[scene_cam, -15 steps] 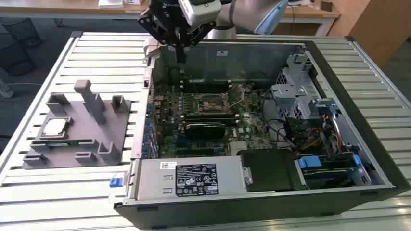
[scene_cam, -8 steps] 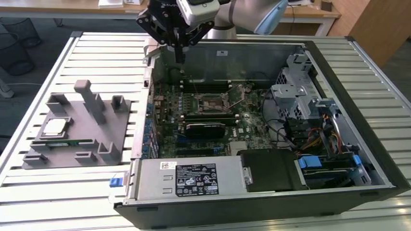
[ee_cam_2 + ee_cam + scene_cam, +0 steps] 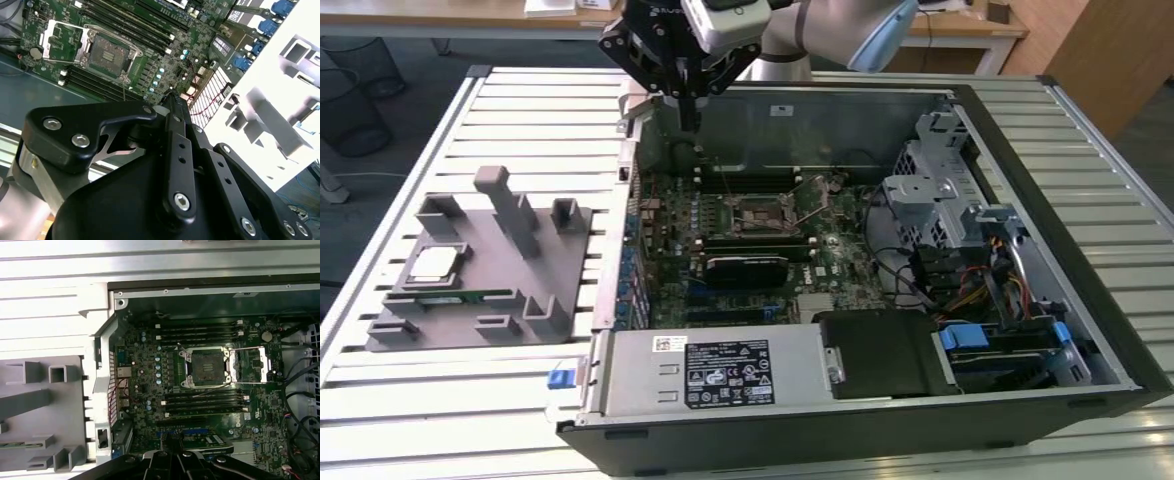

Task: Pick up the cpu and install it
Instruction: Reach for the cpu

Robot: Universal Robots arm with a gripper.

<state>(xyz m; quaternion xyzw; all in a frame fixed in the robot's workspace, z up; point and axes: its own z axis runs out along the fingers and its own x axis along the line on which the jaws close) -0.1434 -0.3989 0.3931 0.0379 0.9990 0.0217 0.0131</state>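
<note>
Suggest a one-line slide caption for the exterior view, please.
End effector above the open computer case; cpu on the grey tray at the exterior view's left; motherboard socket empty.

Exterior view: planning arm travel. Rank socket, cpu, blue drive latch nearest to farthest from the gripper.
1. Socket, mid-board, closest to gripper.
2. Cpu, on the grey fixture, the exterior view's left.
3. Drive latch, the exterior view's lower right.

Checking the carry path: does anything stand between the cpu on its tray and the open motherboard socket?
The socket lies uncovered. Between it and the cpu stand the tray's upright posts and the case's side wall.
</note>
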